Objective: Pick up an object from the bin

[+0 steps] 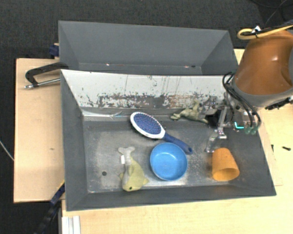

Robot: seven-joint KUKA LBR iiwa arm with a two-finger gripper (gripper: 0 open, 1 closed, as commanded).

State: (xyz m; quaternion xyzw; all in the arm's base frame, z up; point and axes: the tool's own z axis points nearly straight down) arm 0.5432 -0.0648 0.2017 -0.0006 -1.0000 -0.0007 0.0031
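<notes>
Bowl [168, 163] ctr; cup [224, 165] to R, fish toy [131, 175] L, brush [148, 125] behind.

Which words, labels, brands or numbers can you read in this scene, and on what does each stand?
None can be read. The blue hairbrush, blue bowl, orange cup and yellowish toy fish bear no lettering. The dark flecks on the bin's back wall are scuffs, not writing.
</notes>
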